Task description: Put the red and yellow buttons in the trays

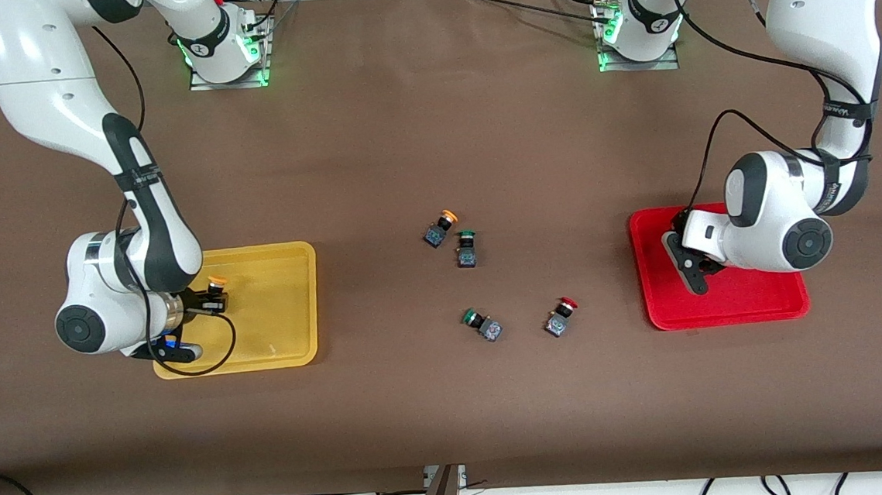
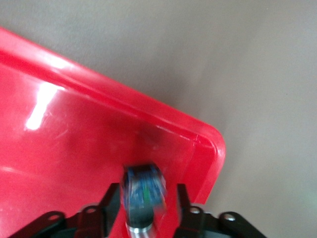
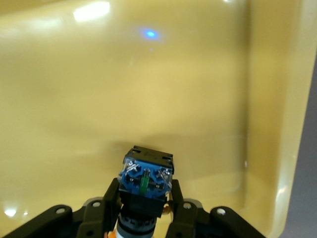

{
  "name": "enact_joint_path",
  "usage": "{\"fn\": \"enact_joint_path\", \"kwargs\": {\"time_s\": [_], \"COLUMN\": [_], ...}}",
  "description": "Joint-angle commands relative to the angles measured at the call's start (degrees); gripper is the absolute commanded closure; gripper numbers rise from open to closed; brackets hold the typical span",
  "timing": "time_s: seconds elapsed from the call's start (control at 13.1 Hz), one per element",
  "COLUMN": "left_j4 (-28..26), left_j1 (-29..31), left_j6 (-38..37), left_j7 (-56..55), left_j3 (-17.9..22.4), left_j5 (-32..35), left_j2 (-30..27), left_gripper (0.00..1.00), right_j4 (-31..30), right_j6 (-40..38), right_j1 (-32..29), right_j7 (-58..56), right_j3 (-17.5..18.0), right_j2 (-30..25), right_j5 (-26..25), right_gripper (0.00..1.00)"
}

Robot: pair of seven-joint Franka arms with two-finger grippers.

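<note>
My right gripper (image 1: pixel 210 298) hangs over the yellow tray (image 1: pixel 282 305) and is shut on a yellow-capped button (image 1: pixel 216 282). Its blue-grey base (image 3: pixel 146 174) points sideways, towards the front camera. My left gripper (image 1: pixel 692 265) is low over the red tray (image 1: pixel 732 301), near a corner (image 2: pixel 208 144). Its fingers (image 2: pixel 111 201) stand apart, and a blurred button (image 2: pixel 143 186) sits loose between them with a gap showing. Another yellow-capped button (image 1: pixel 440 228) and a red-capped button (image 1: pixel 560 317) lie on the table between the trays.
Two green-capped switches lie mid-table, one (image 1: pixel 467 247) beside the yellow-capped button and one (image 1: pixel 481 324) beside the red-capped button, nearer the front camera. Brown cloth (image 1: pixel 402 141) covers the table. The arm bases stand along the table's edge farthest from the front camera.
</note>
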Motion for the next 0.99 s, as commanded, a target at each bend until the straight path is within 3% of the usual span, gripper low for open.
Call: {"fn": "enact_joint_path", "kwargs": {"time_s": [0.0,0.15,0.31,0.38,0.53,0.76,0.92], "left_j4": [0.72,5.9,11.7,15.38,22.77,19.05,16.39], "left_j1": [-0.48,-1.27,-4.6,-6.88,-9.61,-8.83,-10.84], "left_j6": [-3.46,-6.56,-6.13,-5.43,0.25,16.41,26.26], "left_j7": [-4.05,-15.01,-30.12,-35.42,-39.41,-40.13,-40.22], "left_j3": [-1.06,-3.6,-4.58,-4.58,-4.32,-4.4,-4.31], "left_j5": [-0.8,-6.23,-10.2,-10.92,-10.31,-10.74,-10.31], "left_j2": [-4.11,-3.76,-1.05,1.67,6.68,7.4,10.64], "left_gripper": [0.0,0.0,0.0,0.0,0.0,0.0,0.0], "right_j4": [-0.88,0.08,1.4,1.49,1.41,1.05,1.05], "right_j6": [0.07,-1.68,-2.31,-1.52,3.02,8.05,12.17], "right_j1": [-0.68,1.5,4.84,7.12,13.44,21.0,25.58], "right_j7": [-0.8,3.12,17.67,24.88,35.72,41.37,46.89], "right_j3": [0.92,2.58,5.91,8.11,8.74,8.74,8.74], "right_j2": [-1.92,-4.64,-4.92,-4.74,-2.99,-0.97,0.52], "right_j5": [-0.05,0.83,1.53,3.11,5.04,13.55,14.37], "right_gripper": [0.0,0.0,0.0,0.0,0.0,0.0,0.0]}}
